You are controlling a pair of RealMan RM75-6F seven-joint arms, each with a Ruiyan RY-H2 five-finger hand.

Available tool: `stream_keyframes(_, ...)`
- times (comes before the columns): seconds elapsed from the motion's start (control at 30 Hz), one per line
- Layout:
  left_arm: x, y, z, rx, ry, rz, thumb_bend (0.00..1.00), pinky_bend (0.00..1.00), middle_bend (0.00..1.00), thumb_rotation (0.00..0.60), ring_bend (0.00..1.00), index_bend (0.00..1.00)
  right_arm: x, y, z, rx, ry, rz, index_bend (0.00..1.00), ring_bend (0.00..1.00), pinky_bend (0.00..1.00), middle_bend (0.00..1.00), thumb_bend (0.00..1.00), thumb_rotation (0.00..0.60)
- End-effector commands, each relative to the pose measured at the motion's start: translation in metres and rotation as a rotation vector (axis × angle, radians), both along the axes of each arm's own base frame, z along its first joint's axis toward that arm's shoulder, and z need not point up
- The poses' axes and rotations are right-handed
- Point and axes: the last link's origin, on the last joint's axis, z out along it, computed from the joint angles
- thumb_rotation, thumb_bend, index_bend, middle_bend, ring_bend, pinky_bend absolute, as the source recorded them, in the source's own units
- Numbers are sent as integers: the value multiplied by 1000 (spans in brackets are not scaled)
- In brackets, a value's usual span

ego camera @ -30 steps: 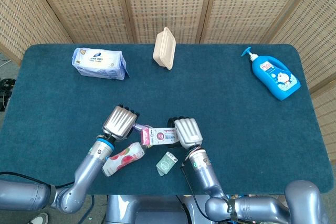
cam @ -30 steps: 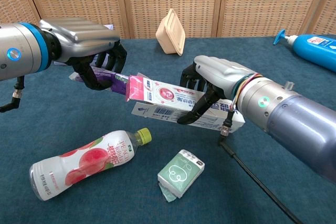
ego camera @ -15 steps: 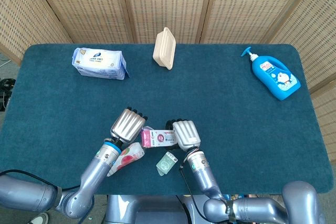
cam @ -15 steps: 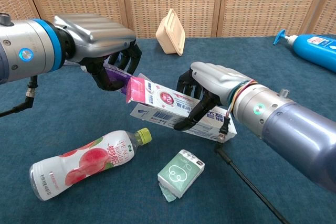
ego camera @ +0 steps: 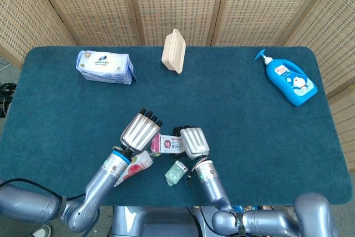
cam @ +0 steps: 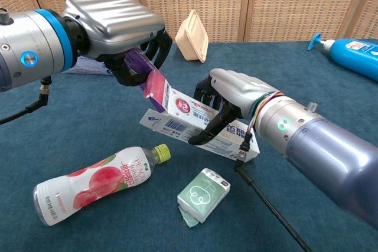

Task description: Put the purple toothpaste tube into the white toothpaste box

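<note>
My left hand grips the purple toothpaste tube, whose end sits at the open mouth of the white toothpaste box. My right hand holds the box from above, lifted off the table and tilted with the open end up and to the left. Most of the tube is hidden under my left hand's fingers. In the head view the two hands stand close together near the table's front edge.
A pink drink bottle and a small green packet lie on the blue table below the hands. At the back stand a beige tray, a tissue pack and a blue pump bottle.
My left hand has moved right and up, tilting the tube steeper into the box's mouth. The right hand has shifted left and tipped the box's open end upward.
</note>
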Motion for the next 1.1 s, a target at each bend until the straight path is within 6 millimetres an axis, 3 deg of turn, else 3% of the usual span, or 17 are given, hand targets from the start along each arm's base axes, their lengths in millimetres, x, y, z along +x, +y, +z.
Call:
stream_keyframes(0.03, -2, 0, 0, 3, -5, -6, 439, 342, 492, 600, 341, 644, 1, -1, 0, -3, 3, 5, 587, 411, 432, 497, 99, 600)
stream_keyframes(0.3, -6, 1, -2, 4, -18, -10, 439, 342, 493, 600, 341, 643, 10, -5, 5, -34, 38, 54, 590, 411, 432, 497, 99, 600)
stream_keyframes(0.6, 1, 1, 1, 36, -41, -55, 434, 333, 477, 600, 327, 628, 33, -8, 21, -78, 47, 110, 592, 411, 432, 497, 100, 600)
stream_keyframes(0.8, 5, 0, 3, 45, -66, -82, 330, 232, 352, 600, 235, 500, 40, -8, 24, -90, 50, 123, 592, 411, 432, 497, 100, 600)
stream_keyframes(0.97, 4, 2, 6, 43, -98, -74, 226, 46, 188, 600, 93, 379, 39, -8, 24, -90, 53, 116, 592, 411, 432, 497, 99, 600)
stream_keyframes(1.1, 1, 5, 10, 46, -125, -57, 151, 0, 117, 600, 43, 304, 35, -10, 24, -92, 64, 111, 592, 411, 432, 497, 99, 600)
